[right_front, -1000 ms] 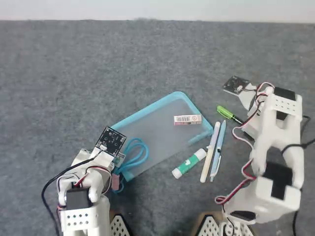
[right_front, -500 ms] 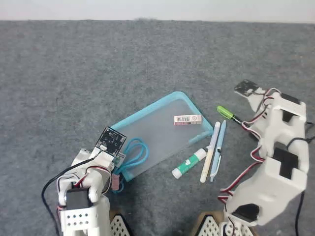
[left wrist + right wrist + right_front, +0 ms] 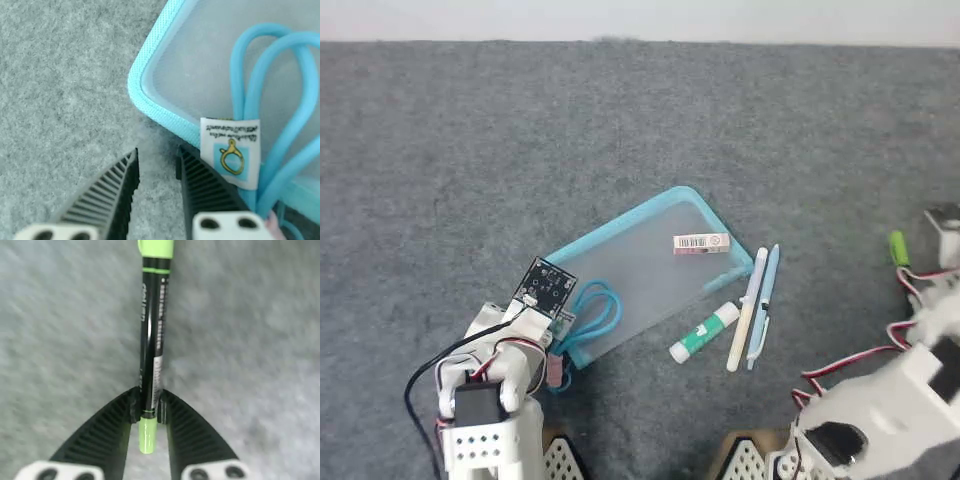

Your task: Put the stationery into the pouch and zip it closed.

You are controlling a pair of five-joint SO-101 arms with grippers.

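Right fingers (image 3: 134, 407): clamped on black pen with green cap (image 3: 151, 335), near its tail end.
Left fingers (image 3: 184, 162): narrow gap, empty, just beside corner of translucent teal-trimmed zip pouch (image 3: 137, 85).

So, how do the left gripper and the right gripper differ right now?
The left gripper is open and holds nothing; the right gripper is shut on the green pen. The left gripper sits at a corner of the pouch, beside its blue cord; the right gripper is off to the side, away from the pouch, over grey mat. Both have black ribbed fingers.
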